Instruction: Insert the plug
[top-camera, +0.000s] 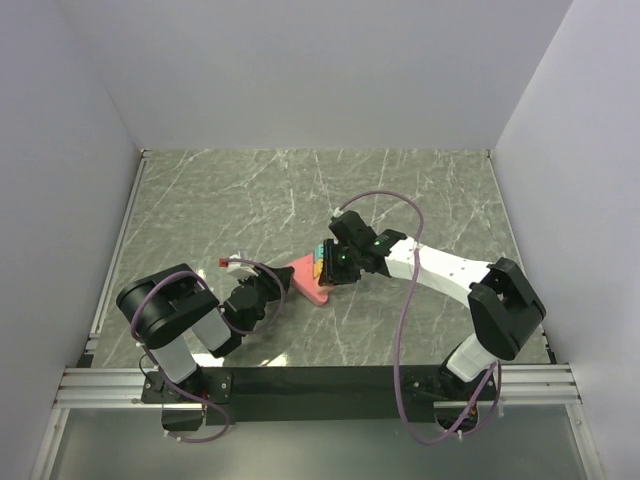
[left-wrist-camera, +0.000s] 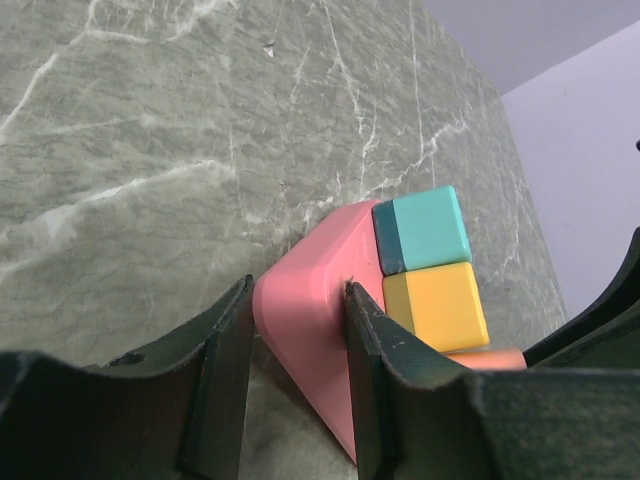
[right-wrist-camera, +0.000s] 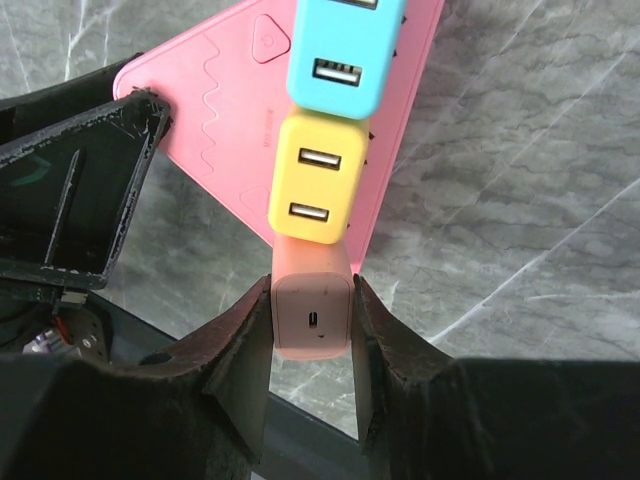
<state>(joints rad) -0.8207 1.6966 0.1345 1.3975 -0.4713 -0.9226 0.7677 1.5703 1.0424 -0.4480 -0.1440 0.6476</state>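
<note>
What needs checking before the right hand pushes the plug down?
1. Grip on the plug: ok. The right hand has its fingers shut on both sides of it.
2. Power strip braced: ok. The left hand clamps one corner of it.
3. Lined up with the row: ok. The plug sits in line right next to the yellow charger, with the blue charger beyond.
4. Prongs meeting the socket: cannot tell. The plug's body hides them.
5. Plug fully seated: cannot tell from any view.
</note>
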